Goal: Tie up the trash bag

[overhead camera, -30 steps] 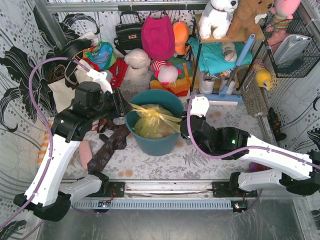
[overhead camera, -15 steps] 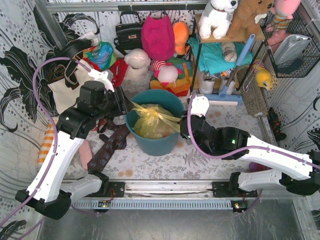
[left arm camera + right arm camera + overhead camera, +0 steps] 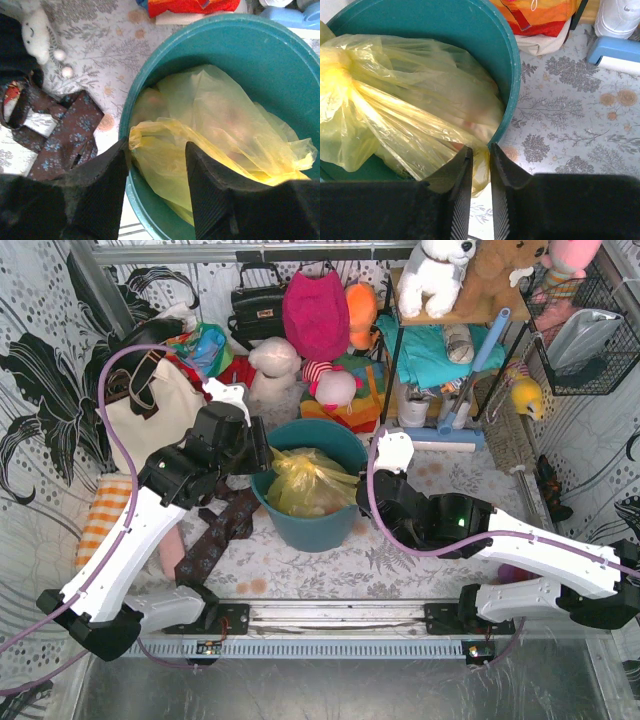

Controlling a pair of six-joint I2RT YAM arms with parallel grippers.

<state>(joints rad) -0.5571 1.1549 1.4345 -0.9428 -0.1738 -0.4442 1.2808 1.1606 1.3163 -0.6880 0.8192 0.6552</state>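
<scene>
The thin, crinkly, translucent yellow-green plastic trash bag (image 3: 305, 480) is seated inside the round teal plastic bin (image 3: 312, 532), which stands on the floral-covered counter (image 3: 400, 555) at the middle of the top view. In that view the bag's gathered top is drawn across the bin, its long axis running from the rim at centre-left towards the rim at centre-right. The two claws are set at opposite ends of this line. In the left wrist view the left claw (image 3: 157, 147) is spread wide, and a rolled yellow fold of the bag (image 3: 220, 125) lies directly between its fingers, just inside the bin wall (image 3: 280, 45); nothing is yet pinched there. In the right wrist view the right claw (image 3: 480, 150) is closed to a narrow slit on a stretched tail of the film (image 3: 405, 100) at the bin's edge (image 3: 470, 30). That tail leads up and left to a bunched neck. The left claw is judged nearer to the free fold, so the closing is expected to fall to it.
</scene>
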